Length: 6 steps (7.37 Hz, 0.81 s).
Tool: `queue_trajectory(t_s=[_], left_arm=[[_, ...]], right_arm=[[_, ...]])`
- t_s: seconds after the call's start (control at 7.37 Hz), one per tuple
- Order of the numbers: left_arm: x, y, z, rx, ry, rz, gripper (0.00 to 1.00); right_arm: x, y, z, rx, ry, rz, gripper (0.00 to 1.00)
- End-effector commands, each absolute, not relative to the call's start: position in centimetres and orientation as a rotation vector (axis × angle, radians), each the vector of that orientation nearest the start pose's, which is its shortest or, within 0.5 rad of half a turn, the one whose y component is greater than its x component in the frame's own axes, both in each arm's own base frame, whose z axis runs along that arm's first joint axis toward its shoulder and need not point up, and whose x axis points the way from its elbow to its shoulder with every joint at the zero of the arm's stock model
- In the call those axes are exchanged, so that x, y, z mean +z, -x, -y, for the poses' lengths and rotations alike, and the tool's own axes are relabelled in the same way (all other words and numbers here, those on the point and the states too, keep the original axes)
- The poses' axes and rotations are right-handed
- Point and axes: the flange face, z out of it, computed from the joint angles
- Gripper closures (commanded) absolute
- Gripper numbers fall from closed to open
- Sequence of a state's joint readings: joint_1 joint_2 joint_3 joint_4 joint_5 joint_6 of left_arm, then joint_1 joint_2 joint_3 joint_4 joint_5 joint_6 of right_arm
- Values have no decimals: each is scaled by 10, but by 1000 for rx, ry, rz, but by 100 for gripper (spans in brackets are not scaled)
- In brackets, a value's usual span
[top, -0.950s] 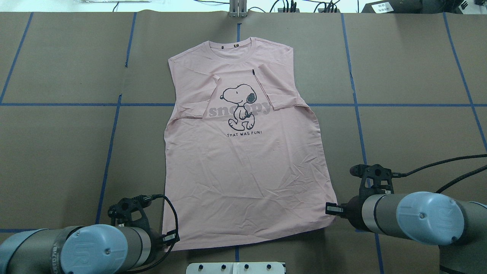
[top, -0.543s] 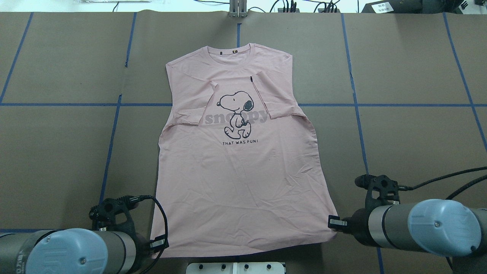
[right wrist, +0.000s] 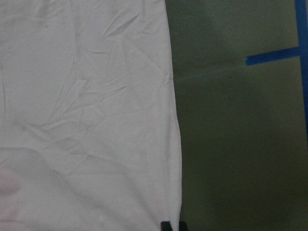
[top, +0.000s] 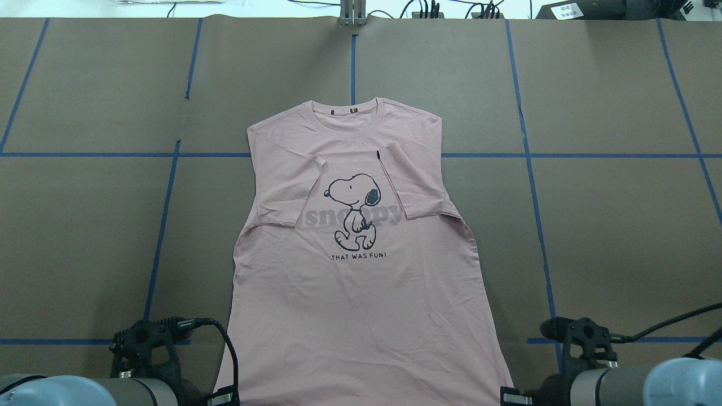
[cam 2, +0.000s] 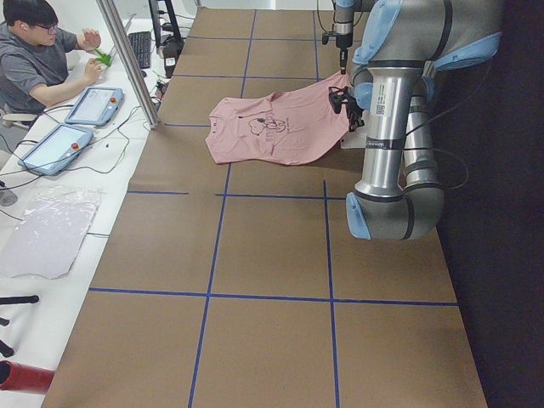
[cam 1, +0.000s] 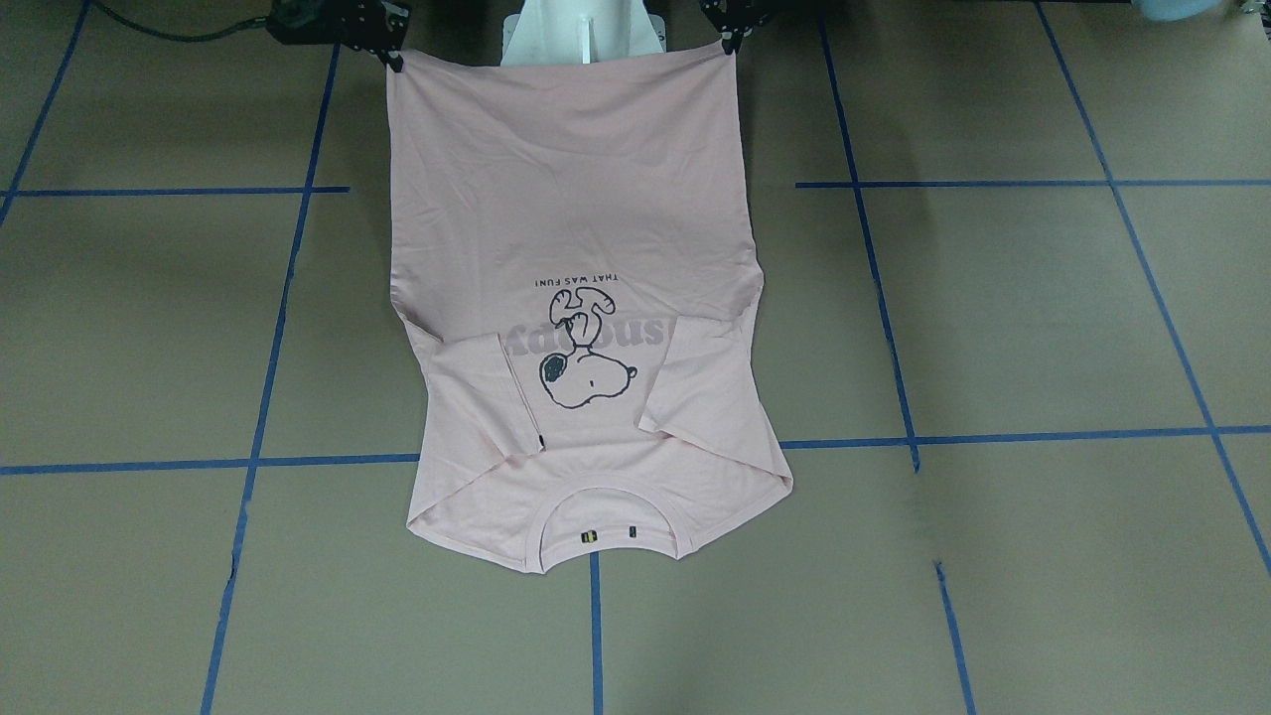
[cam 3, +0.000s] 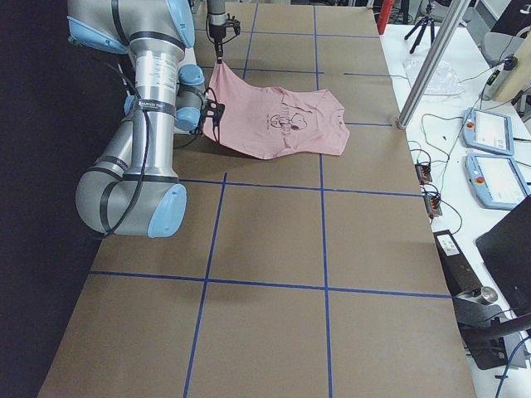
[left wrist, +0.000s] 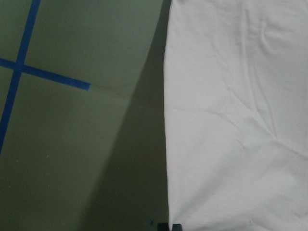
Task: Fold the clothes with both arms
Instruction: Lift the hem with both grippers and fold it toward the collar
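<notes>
The clothes are one pale pink T-shirt (top: 361,304) lying print-up on the brown table, collar (top: 352,115) at the far end and both sleeves folded in over the chest. My left gripper (top: 224,396) is shut on the near-left hem corner, and it appears at the upper right in the front-facing view (cam 1: 732,42). My right gripper (top: 510,397) is shut on the near-right hem corner (cam 1: 394,58). The side views show the hem end raised off the table, with the shirt (cam 3: 278,124) sloping down to the collar. Each wrist view shows a side edge of the shirt (left wrist: 231,120) (right wrist: 86,110).
Blue tape lines (top: 533,155) grid the brown paper table. The white pedestal (cam 1: 581,35) stands behind the hem, between the arms. A seated person (cam 2: 34,59) and tablets (cam 2: 89,106) are beyond the far table edge, with a metal post (cam 3: 431,58) there.
Both grippers have drawn back toward the robot's base, dragging the shirt with them. The collar has slid nearer along the table, and the hem has reached the overhead view's bottom edge.
</notes>
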<state>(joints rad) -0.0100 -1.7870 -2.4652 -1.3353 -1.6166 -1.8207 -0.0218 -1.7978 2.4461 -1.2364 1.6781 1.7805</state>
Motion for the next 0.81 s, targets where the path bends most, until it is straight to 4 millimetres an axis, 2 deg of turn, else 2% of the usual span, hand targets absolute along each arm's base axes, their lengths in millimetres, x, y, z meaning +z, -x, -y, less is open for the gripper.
queue_trajectory(t_s=[0.0,0.14,0.27,0.41,0.54,0.68], left_arm=[[213,-405,134,-182,128,-864,100],[212,-406,137,-167,114,-867,100],[210,-404,148,-157,83,-878,100],[202,-394,179,-164,21,-902,100],[201,-400,207,-174,-32,-893,100],[203,-406,245,-197,-86,-867,100]], right_arm=[[305,340,114,122,215,972,100],[300,333,138,177,183,995,100],[300,335,156,207,151,1007,100],[296,341,193,235,75,1038,100],[293,352,228,218,-19,1054,100],[300,358,262,201,-102,1034,100]])
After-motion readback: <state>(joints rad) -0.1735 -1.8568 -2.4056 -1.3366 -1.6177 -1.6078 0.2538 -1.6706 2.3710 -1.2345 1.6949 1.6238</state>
